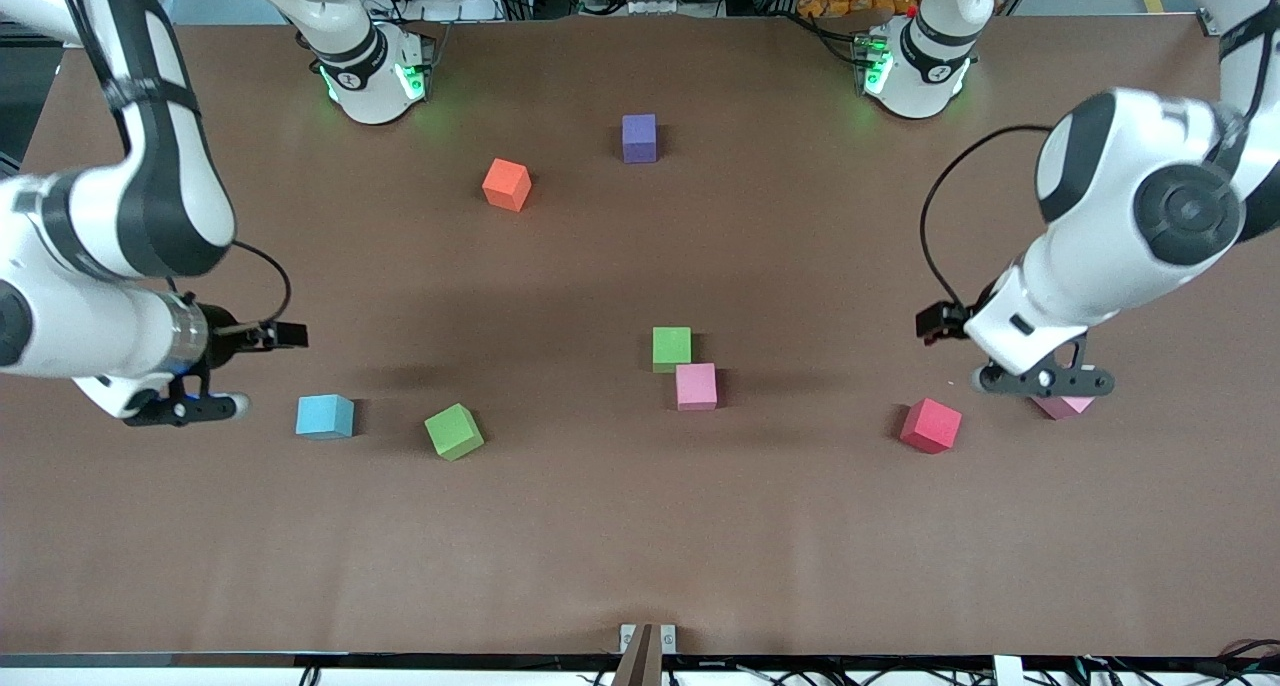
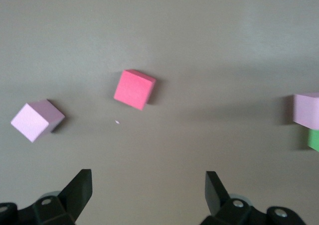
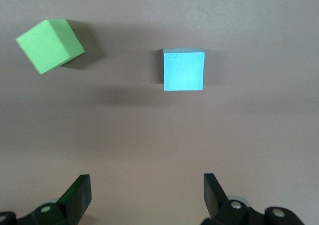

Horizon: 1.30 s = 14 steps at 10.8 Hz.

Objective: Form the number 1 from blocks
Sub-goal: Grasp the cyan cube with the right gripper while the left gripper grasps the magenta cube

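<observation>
Assessment: the arrangement has not visibly begun; no column of blocks is formed. On the counter (image 1: 640, 526) the purple block (image 1: 639, 137) and orange-red block (image 1: 507, 184) lie nearest the robot bases, well apart from the rest. One green block (image 1: 672, 348) sits mid-counter touching a pink cube (image 1: 696, 386) at a corner; the second green block (image 1: 454, 431) is tilted, near the light blue block (image 1: 325, 416) toward the right arm's end. A crimson block (image 1: 930, 425) and a second pink cube (image 1: 1063, 405) lie toward the left arm's end. The right claw (image 3: 144, 192) hangs wide open and empty beside the light blue block; the left claw (image 2: 148, 190), likewise wide open and empty, is over the second pink cube. All placements remain outstanding.
</observation>
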Available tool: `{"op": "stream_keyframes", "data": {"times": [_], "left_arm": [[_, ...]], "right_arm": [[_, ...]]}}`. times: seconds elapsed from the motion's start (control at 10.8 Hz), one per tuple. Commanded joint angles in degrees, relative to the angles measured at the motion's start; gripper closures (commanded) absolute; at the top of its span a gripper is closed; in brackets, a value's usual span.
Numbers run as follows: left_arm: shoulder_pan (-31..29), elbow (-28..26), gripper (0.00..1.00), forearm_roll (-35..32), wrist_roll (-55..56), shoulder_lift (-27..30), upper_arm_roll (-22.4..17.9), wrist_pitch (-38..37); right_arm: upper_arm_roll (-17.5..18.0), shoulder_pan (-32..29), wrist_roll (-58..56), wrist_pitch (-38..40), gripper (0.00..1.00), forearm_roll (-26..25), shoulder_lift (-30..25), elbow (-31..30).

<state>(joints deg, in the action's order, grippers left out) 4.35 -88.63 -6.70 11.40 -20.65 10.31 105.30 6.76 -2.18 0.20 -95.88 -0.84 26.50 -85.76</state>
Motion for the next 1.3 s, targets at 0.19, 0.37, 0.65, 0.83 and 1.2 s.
{"op": "stream_keyframes", "data": {"times": [0.19, 0.37, 0.65, 0.83, 1.2], "left_arm": [[-0.5, -1.7, 0.0, -1.7, -9.8, -8.2, -2.6, 10.9], [-0.5, -2.3, 0.0, -1.3, -14.1, -11.2, -3.6, 15.1], [-0.5, -2.3, 0.0, -1.6, -18.3, -16.3, -3.6, 21.3], [-0.5, -2.3, 0.0, -1.6, -22.7, -17.5, -4.4, 22.1], [-0.5, -2.4, 0.0, -2.1, -27.6, -19.3, -5.1, 23.5]], "right_arm": [[0.2, -0.5, -7.6, -12.6, 0.0, -5.0, 6.5, -4.2], [0.1, -0.8, -7.6, -20.9, 0.0, -5.8, 8.9, -5.1], [0.0, -1.3, -7.5, -25.3, 0.0, -13.9, 11.0, -5.0], [0.1, -2.8, -7.4, -26.2, 0.0, -13.2, 11.8, -5.1], [0.2, -4.7, -7.4, -27.8, 0.0, -5.2, 13.1, -5.4]]}}
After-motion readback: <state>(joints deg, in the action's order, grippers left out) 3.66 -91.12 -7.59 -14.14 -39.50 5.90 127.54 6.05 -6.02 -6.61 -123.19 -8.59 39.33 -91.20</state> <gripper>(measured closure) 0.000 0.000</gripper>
